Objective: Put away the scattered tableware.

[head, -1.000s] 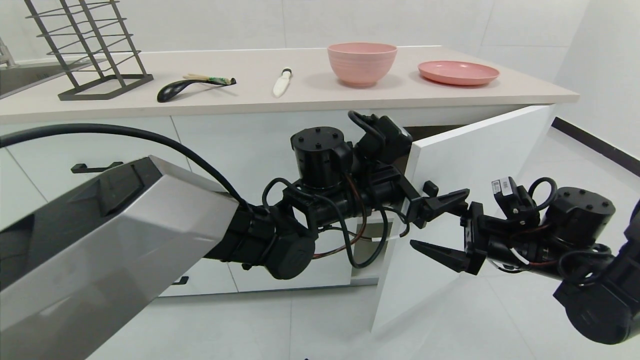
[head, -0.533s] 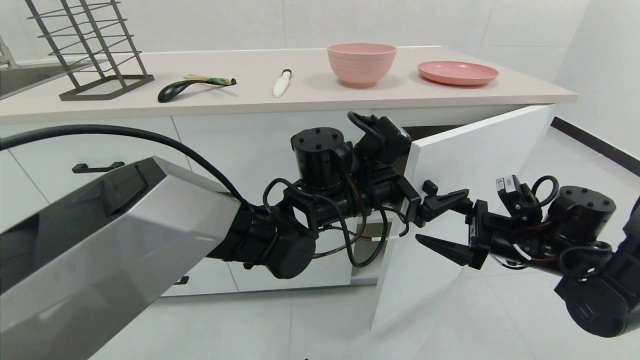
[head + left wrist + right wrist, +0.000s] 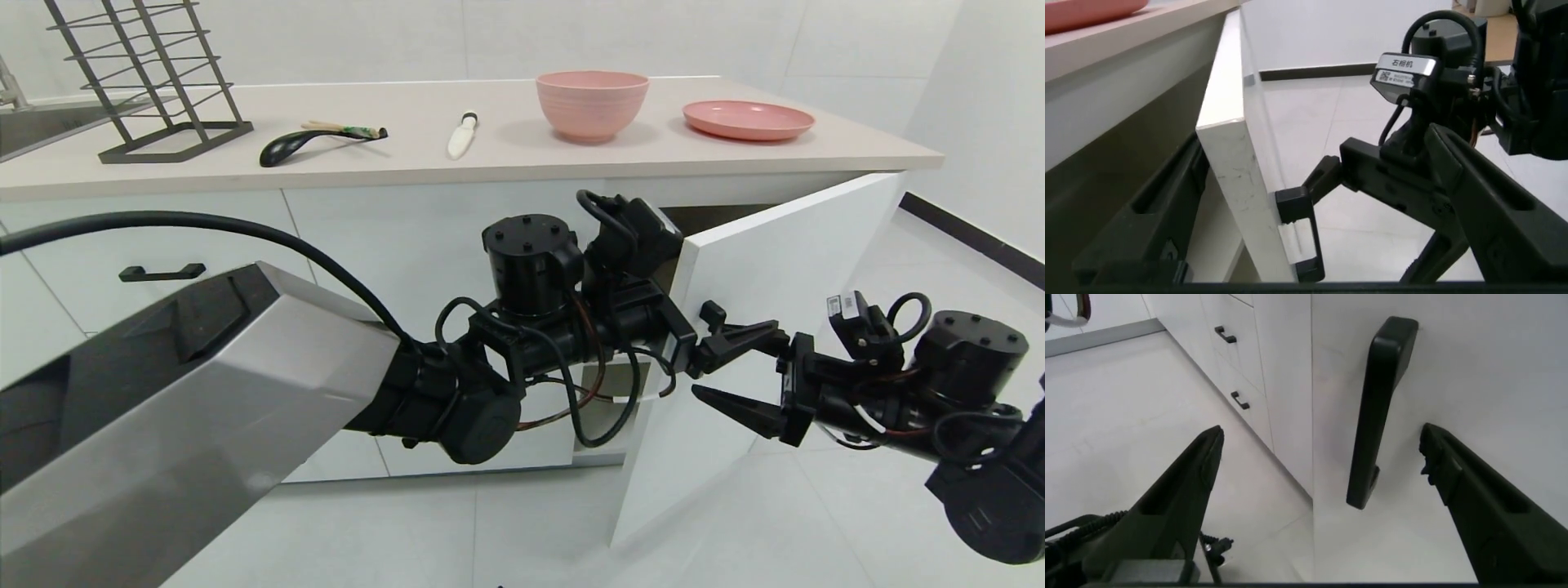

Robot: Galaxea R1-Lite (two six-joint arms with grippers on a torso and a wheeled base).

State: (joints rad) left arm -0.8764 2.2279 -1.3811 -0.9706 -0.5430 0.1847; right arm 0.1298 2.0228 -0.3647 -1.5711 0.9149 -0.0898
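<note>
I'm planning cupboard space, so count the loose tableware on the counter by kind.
Pink bowl: 1
Pink plate: 1
Black spoon: 1
Chopsticks: 1 set
White utensil: 1
Total: 5

The open door (image 3: 775, 261) sticks out and blocks the way under the counter (image 3: 490, 163). Its handle (image 3: 1376, 416) sits between the wide fingers of the right gripper (image 3: 710, 371), touching neither. Up top, bowl (image 3: 592, 102) and plate (image 3: 749, 119) stand apart, room between.
</note>
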